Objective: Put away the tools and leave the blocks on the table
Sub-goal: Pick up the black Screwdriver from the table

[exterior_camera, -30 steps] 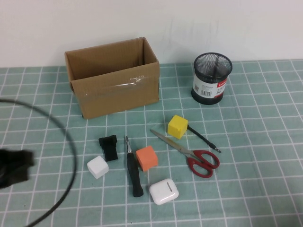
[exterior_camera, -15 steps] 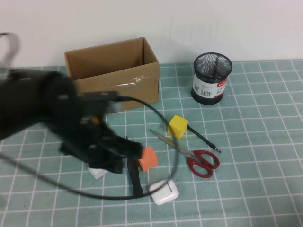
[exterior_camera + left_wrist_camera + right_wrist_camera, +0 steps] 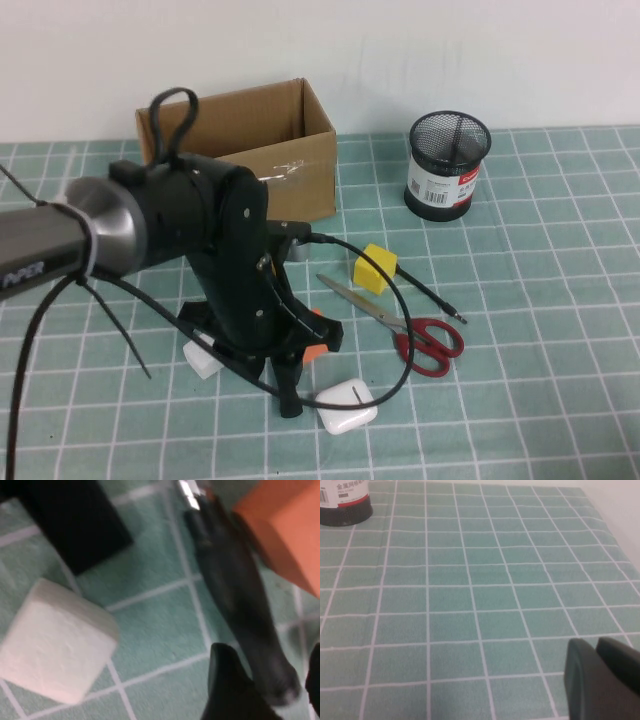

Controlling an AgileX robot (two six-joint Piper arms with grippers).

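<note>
Covering the middle of the table (image 3: 560,380), the left arm hides most of the screwdriver (image 3: 288,385), whose handle end alone pokes out below it in the high view. The left gripper (image 3: 272,692) hangs just above that handle, fingers spread, one dark fingertip (image 3: 227,685) on either side of the butt without touching it; the second finger is cut off at the frame edge. Beside the gripper the orange block (image 3: 316,335) is nearly all hidden, and the white block (image 3: 200,358) is mostly in view. Farther off lie the scissors (image 3: 400,320), the yellow block (image 3: 374,267) and the thin pointed tool (image 3: 432,296). The right gripper (image 3: 602,672) is closed, over bare mat, half out of frame.
</note>
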